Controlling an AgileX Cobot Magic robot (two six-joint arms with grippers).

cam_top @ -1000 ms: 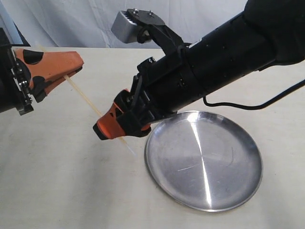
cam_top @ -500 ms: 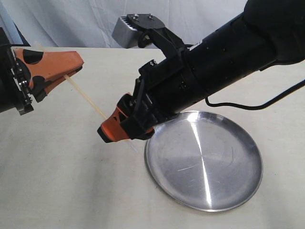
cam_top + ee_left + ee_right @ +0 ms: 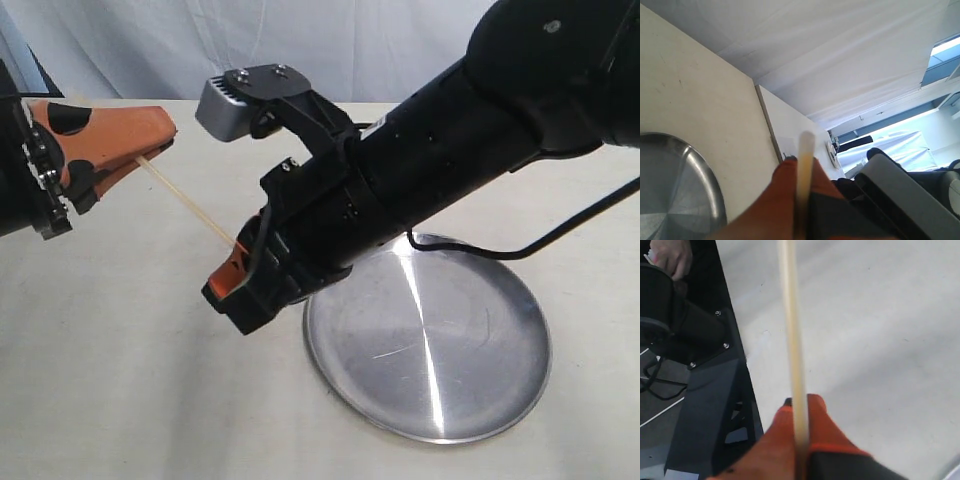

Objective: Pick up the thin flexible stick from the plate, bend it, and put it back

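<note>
The thin flexible stick (image 3: 190,205), a pale cream strand, hangs in the air left of the plate (image 3: 430,340), stretched between both grippers. My left gripper (image 3: 150,150) at the far left is shut on its upper end; the stick (image 3: 802,170) runs between the orange fingers (image 3: 782,195). My right gripper (image 3: 232,270) is shut on the lower end, just off the plate's left rim. In the right wrist view the stick (image 3: 791,330) reaches straight out from the orange fingertips (image 3: 820,425). The plate (image 3: 675,185) holds nothing.
The right arm's black body (image 3: 440,170) and its grey wrist camera (image 3: 235,100) hang over the plate's far left rim. The cream table (image 3: 130,380) spreads around. A white curtain (image 3: 300,40) closes the back.
The right arm has rolled about its wrist, its grey camera swinging left and the orange fingers turning mostly out of sight. The stick's tail below that gripper no longer shows. The left gripper stayed still.
</note>
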